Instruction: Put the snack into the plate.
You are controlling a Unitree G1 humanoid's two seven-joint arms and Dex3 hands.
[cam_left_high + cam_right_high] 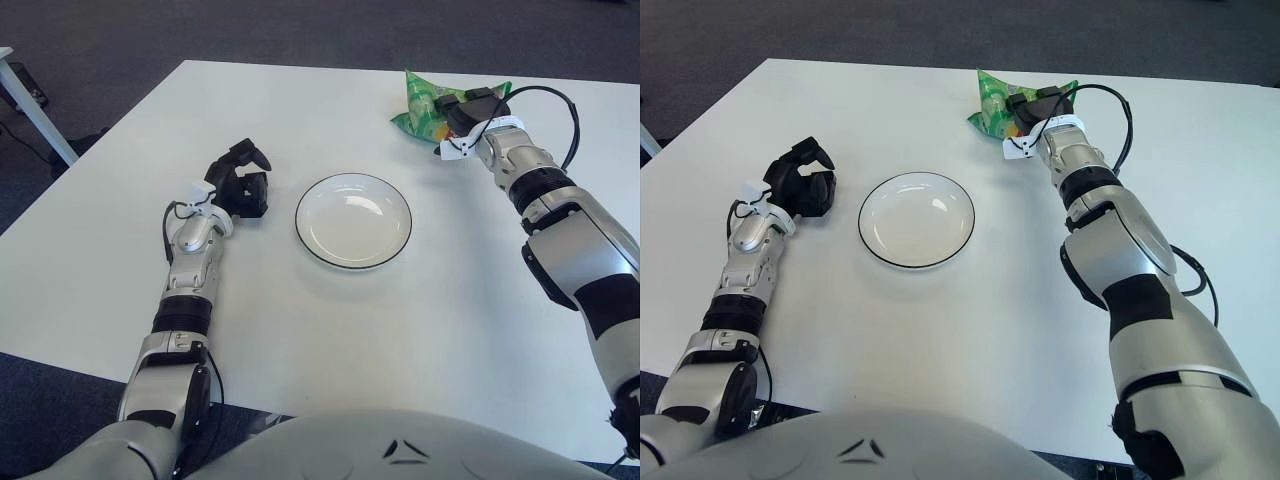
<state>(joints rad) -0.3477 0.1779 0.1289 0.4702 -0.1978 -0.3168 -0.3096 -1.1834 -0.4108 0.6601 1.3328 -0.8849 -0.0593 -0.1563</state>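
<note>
A green snack bag lies at the far right of the white table, beyond the plate. My right hand sits over the bag's right part with its dark fingers closed on it. The bag's left corner sticks out past the fingers. A white plate with a thin dark rim stands in the middle of the table with nothing on it. My left hand shows left of the plate, its fingers relaxed and holding nothing.
The table's far edge runs just behind the snack bag. A black cable loops over my right wrist. A white leg of another table stands off the table's left side, over dark carpet.
</note>
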